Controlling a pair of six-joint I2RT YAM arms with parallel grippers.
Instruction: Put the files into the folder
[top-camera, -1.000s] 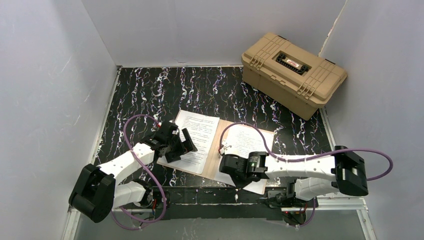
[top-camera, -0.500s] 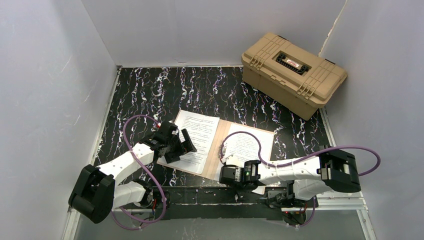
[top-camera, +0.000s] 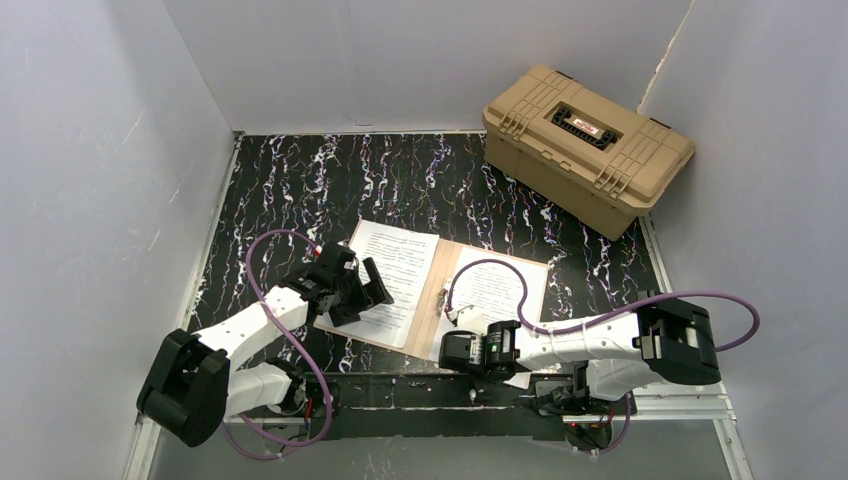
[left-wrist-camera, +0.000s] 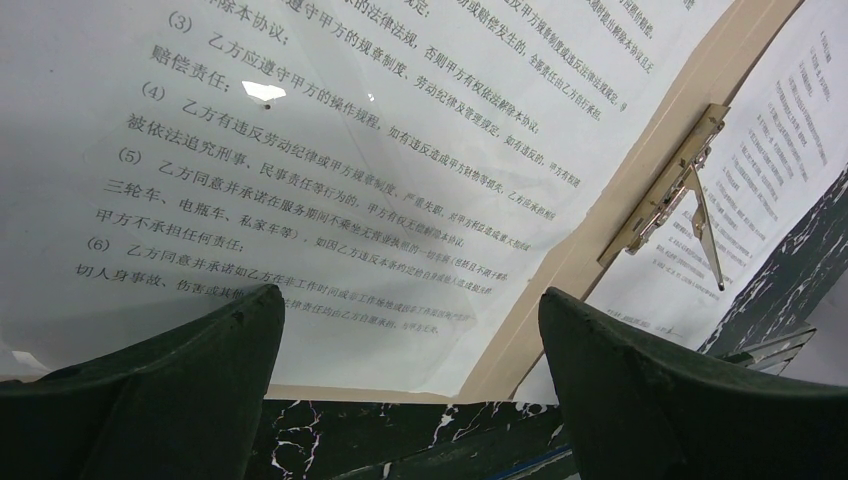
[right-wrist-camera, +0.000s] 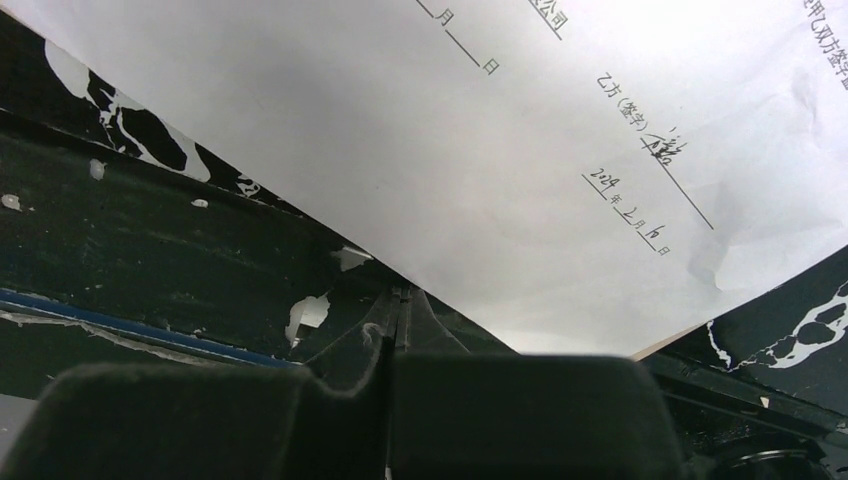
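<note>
Left gripper (left-wrist-camera: 408, 298): jaws at full spread, nothing between them, nothing held. It hangs just above the left sheet (left-wrist-camera: 350, 150), over its near half. Printed lines are readable right under the fingers (left-wrist-camera: 150, 390).

Folder (top-camera: 440, 282) lies open and flat on the table (top-camera: 400, 180), with its tan spine strip just right of the left gripper. Clip (left-wrist-camera: 665, 185) sits on that strip, ahead and right of the gripper, its wire arm tilted up off the base. Left sheet is on the left flap, right edge along the spine strip, not under the clip.

Right gripper (right-wrist-camera: 400, 310): jaws pressed together, no gap. Tips are at the near edge of the right sheet (right-wrist-camera: 480, 150), low by the table's front edge. Can't tell if they pinch the paper or only touch it. Sheet spreads away ahead of the tips, with a handwritten signature and date at its near end. A sliver of tan folder shows under the sheet's corner, right of the gripper. In the top view the right sheet lies on the right flap, its near end running past the flap toward the table edge.

Case (top-camera: 585, 130): lid shut, far back and right of the right gripper, well apart from the folder.

Spine sits between the two grippers.
</note>
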